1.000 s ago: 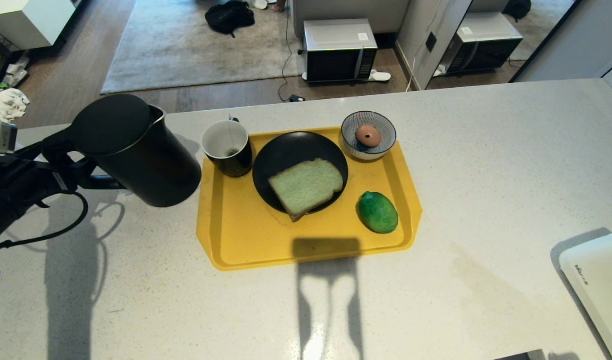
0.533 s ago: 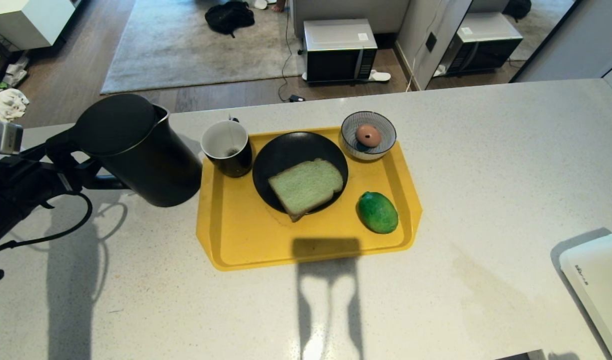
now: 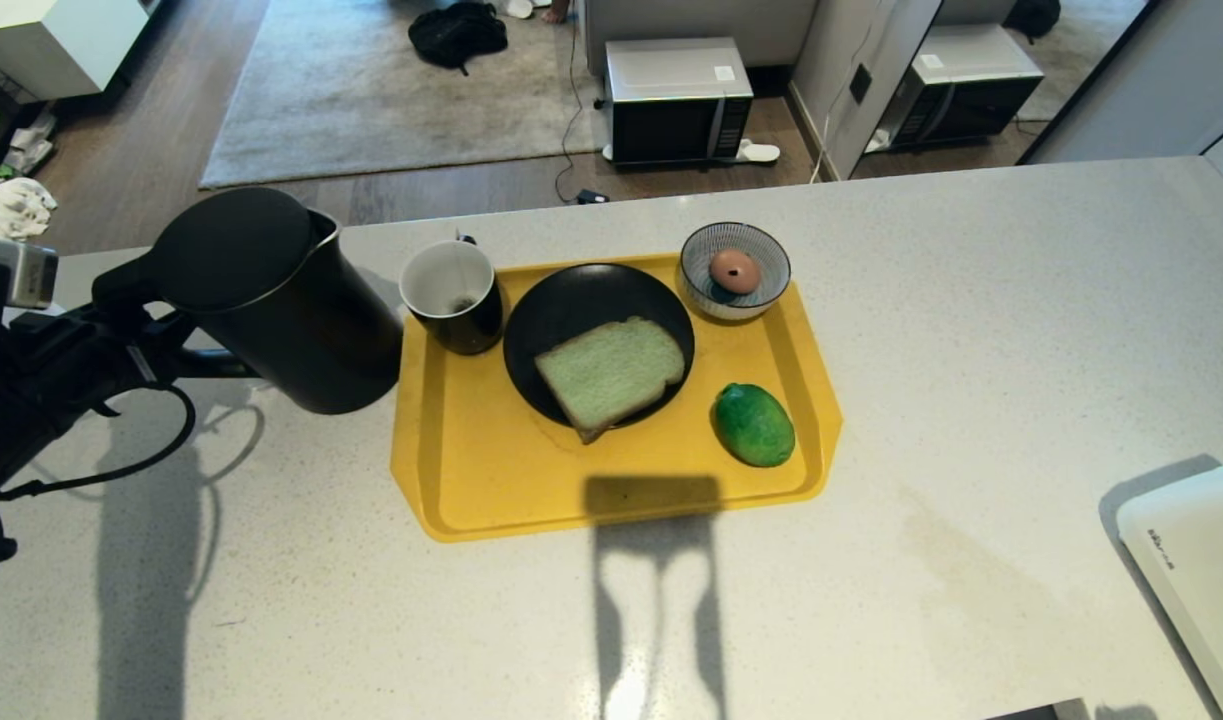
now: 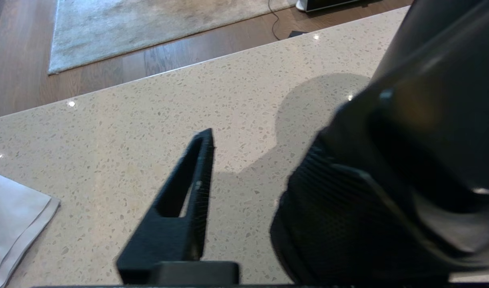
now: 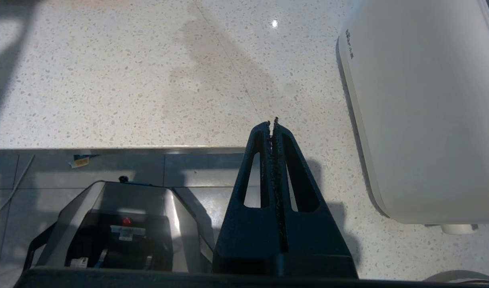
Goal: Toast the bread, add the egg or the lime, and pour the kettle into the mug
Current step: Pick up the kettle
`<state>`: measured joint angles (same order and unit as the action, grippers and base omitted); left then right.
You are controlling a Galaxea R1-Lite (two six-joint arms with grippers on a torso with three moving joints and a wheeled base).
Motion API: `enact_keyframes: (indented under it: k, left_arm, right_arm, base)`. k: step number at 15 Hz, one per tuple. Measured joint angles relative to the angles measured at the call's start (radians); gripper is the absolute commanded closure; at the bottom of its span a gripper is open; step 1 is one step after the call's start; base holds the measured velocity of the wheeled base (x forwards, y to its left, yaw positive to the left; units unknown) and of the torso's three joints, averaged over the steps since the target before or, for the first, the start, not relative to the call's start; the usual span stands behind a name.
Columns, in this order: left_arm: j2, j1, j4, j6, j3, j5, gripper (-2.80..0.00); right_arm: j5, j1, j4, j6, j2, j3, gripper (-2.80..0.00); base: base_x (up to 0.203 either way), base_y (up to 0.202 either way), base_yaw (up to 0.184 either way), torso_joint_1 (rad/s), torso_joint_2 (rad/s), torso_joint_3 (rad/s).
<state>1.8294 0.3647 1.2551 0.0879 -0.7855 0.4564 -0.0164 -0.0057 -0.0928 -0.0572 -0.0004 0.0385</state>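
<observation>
The left gripper sits at the loop handle of a tall matte black jug kettle with a domed lid. In the left wrist view one black finger stands clear over bare counter while the handle fills the other side; whether the jaws have clamped on it cannot be told. Compared with a second ago, the kettle and arm have shifted slightly toward the tray.

Just beyond the kettle's spout side, a yellow plastic tray with raised edges rests on a pale speckled stone counter. On it, nearest the kettle, stands a glossy black mug, white inside. Next comes a round black plate holding a square slice of pale green bread with a thin brown crust. Farther still, a blue-and-white striped bowl cradles a brown egg, and a bumpy bright green lime lies on the tray's near corner.

The right gripper hangs with its fingers pressed together over the counter's near edge, beside a smooth white appliance.

Past the counter lie a wooden floor, a grey rug and a microwave on the floor.
</observation>
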Motion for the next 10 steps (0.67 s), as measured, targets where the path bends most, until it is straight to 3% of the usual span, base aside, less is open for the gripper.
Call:
enact_keyframes:
  k: [10]
  left_arm:
    - [-0.009, 0.0, 0.001, -0.005, 0.002, -0.001, 0.0]
  right_arm:
    - [0.0, 0.0, 0.0, 0.0, 0.0, 0.0, 0.0]
  base:
    - [0.0, 0.0, 0.0, 0.0, 0.0, 0.0]
